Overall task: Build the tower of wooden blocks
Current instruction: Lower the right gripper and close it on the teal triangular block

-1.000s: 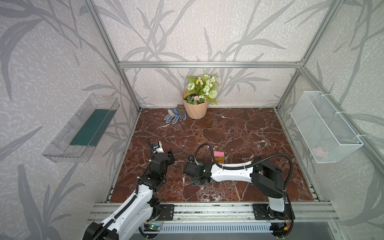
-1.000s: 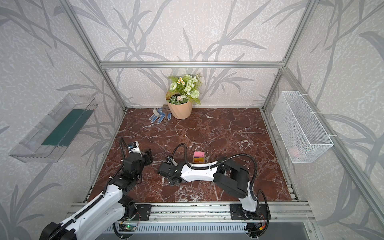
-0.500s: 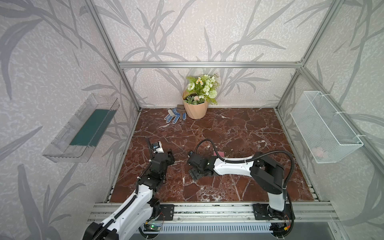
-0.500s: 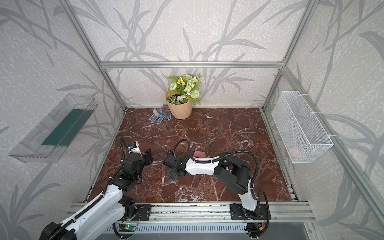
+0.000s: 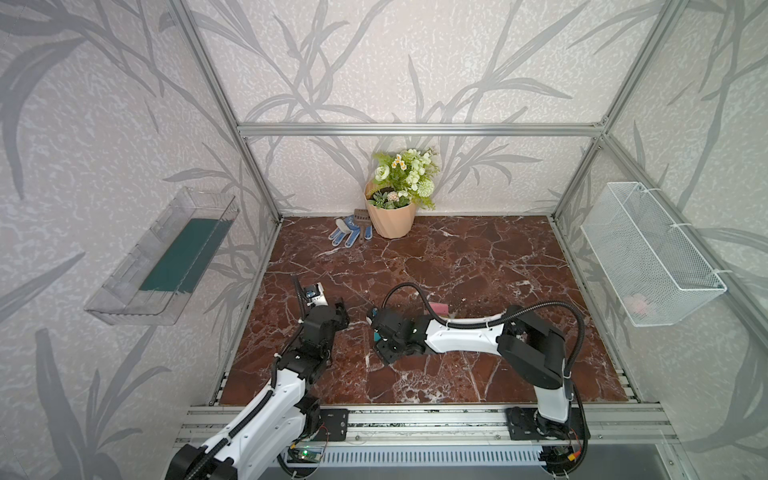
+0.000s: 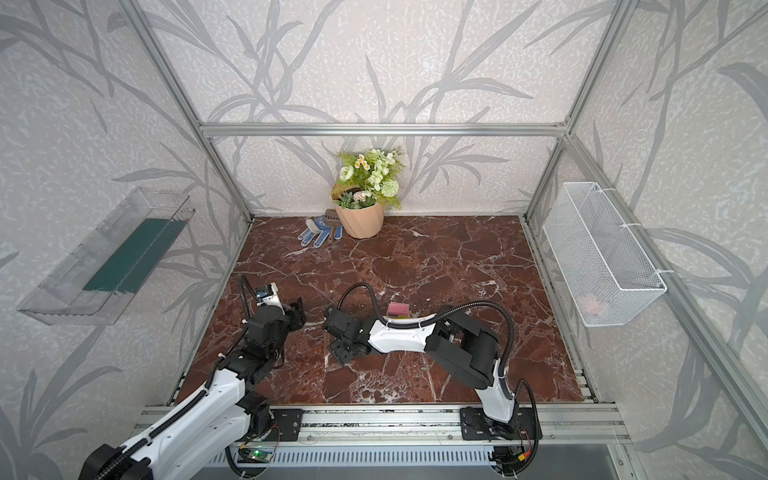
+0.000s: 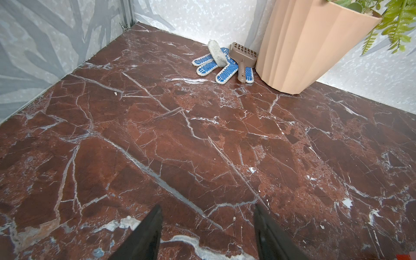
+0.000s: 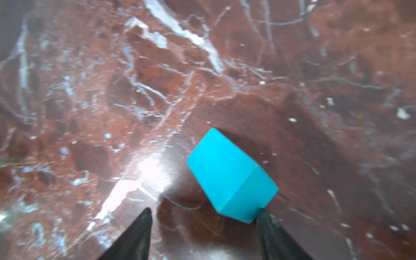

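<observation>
A teal block (image 8: 229, 175) lies on the marble floor; in the right wrist view one fingertip (image 8: 264, 216) touches its corner and the other stands well clear. My right gripper (image 8: 203, 213) is open and low over the floor, left of centre in both top views (image 5: 380, 343) (image 6: 338, 349). A sliver of teal (image 5: 376, 335) shows beside it. The tower's pink top (image 5: 439, 308) (image 6: 398, 309) peeks out behind the right forearm; its lower layers are hidden. My left gripper (image 7: 207, 211) (image 5: 341, 309) is open over bare floor.
A beige flowerpot (image 5: 390, 216) with blue-white gloves (image 5: 345, 235) and a brown scoop stands at the back wall. A clear tray (image 5: 166, 257) hangs on the left wall, a white wire basket (image 5: 648, 257) on the right.
The right arm has swung slightly toward the back and now covers more of the tower. Its jaws have narrowed a little. The left arm has not moved.
</observation>
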You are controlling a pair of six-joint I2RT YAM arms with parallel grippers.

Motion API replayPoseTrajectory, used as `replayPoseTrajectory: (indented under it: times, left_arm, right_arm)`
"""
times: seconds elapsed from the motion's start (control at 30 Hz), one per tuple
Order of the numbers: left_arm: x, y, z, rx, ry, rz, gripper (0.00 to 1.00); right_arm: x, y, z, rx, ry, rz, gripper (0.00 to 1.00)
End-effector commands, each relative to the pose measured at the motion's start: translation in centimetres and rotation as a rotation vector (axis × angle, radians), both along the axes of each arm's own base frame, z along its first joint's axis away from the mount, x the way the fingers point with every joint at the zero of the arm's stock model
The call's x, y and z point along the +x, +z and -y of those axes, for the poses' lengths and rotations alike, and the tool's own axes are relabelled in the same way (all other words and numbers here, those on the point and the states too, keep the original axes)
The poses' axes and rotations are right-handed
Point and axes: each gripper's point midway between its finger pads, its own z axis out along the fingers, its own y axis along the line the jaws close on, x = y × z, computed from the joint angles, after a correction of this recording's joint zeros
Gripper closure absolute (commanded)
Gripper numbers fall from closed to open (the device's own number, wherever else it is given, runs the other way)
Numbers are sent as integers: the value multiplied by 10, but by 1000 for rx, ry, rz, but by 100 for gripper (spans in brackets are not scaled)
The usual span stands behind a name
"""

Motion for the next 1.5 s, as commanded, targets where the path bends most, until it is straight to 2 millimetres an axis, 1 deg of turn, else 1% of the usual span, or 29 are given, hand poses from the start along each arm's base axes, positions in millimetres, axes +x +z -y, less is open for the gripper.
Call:
replayPoseTrajectory:
  times: [0.0,0.07,0.17,0.3,0.43,0.57,0.77,0.87,0.93,1.03,1.07,1.27,1.37,1.47]
  left_arm:
    - [-1,-1,-2,2,12,7,36]
    - [-1,0,-2,1,12,11,36]
    - [-1,-1,-2,2,12,8,36]
    - [-1,0,-2,1,12,11,36]
    - [-1,-1,-2,1,10,8,36]
    - [-1,0,-3,2,14,10,36]
    - [0,0,-3,3,14,9,36]
    - [0,-1,-3,4,14,8,36]
    - [0,-1,-3,2,14,8,36]
    - [0,-1,-3,4,16,8,36]
    - [0,-1,-3,4,14,9,36]
    - [0,0,-3,4,15,9,36]
    - [-1,0,-3,3,15,9,36]
    - [-1,-1,-3,3,15,8,36]
  right_arm:
    - [-15,-1,-9,22,57,-45,34]
    - [-21,3,-14,31,82,-39,37]
    - [-19,5,-14,7,86,4,37]
    - [-2,1,-2,-65,55,62,37]
    - [14,-1,5,-88,55,107,29]
    - [27,-1,11,-147,56,172,26]
    - [40,-11,5,-178,86,218,24]
    - [42,-19,-1,-176,114,209,24]
    - [42,-22,-4,-167,124,195,27]
    - [43,-23,-5,-170,126,187,37]
    - [42,-23,-5,-167,129,184,41]
    - [30,-18,-7,-125,180,153,53]
    - [26,-16,-4,-124,199,143,54]
    - [22,-12,-2,-115,214,134,51]
